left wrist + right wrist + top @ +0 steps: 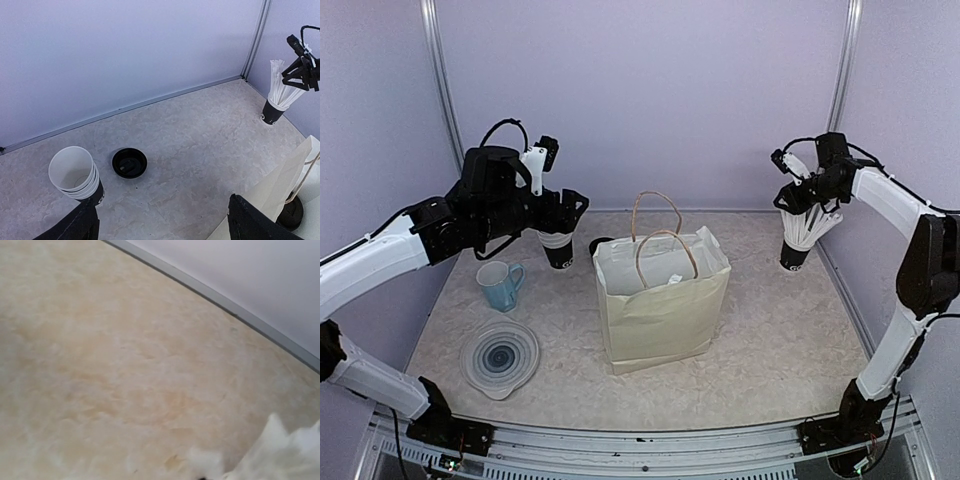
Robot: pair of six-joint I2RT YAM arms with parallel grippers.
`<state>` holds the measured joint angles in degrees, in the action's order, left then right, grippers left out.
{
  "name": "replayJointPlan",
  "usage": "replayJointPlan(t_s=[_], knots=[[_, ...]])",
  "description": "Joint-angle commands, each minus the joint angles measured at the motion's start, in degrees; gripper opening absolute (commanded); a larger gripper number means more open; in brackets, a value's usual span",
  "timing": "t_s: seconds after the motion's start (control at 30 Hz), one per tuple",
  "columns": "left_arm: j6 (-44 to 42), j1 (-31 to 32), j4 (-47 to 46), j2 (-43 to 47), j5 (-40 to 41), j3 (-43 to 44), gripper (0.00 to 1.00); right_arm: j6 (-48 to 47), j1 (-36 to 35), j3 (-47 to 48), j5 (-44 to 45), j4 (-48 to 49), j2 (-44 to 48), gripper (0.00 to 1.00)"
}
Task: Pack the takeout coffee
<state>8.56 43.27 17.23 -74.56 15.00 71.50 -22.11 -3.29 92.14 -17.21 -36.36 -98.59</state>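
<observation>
Left wrist view has the left gripper (161,220) with jaws wide apart, hanging by the nested cup stack (75,174) and a loose black lid (129,163). Right gripper (792,197) is at the straw tops, can't tell its jaws. No lidded coffee in plain sight, maybe that dark round thing (292,212) in the paper bag (660,310). I'd guess the lid's next: reach forward and down, pinch its rim, keep clear of the stack

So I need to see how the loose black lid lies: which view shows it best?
The left wrist view: the black lid lies in full sight on the table, near the stacked cups. The top external view shows only a dark part of it at the paper bag's far left corner. The right wrist view misses it.
</observation>
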Motion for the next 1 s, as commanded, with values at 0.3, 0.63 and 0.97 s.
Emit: replayJointPlan(t_s=[0.3,0.63,0.97], knots=[[1.64,-0.38,-1.36,3.13,-2.51,-2.96,0.86,1.96,0.17,7.25,5.04,1.50,-7.14,0.20],[1.81,-0.38,-1.89,2.58,-3.38,-2.86,0.85,2.51,0.13,6.74,2.47,1.59,-4.62,0.00],[0.95,-0.38,-2.01,2.79,-2.65,-2.47,0.85,3.56,-0.66,8.89,-0.96,-3.34,7.12,0.00]])
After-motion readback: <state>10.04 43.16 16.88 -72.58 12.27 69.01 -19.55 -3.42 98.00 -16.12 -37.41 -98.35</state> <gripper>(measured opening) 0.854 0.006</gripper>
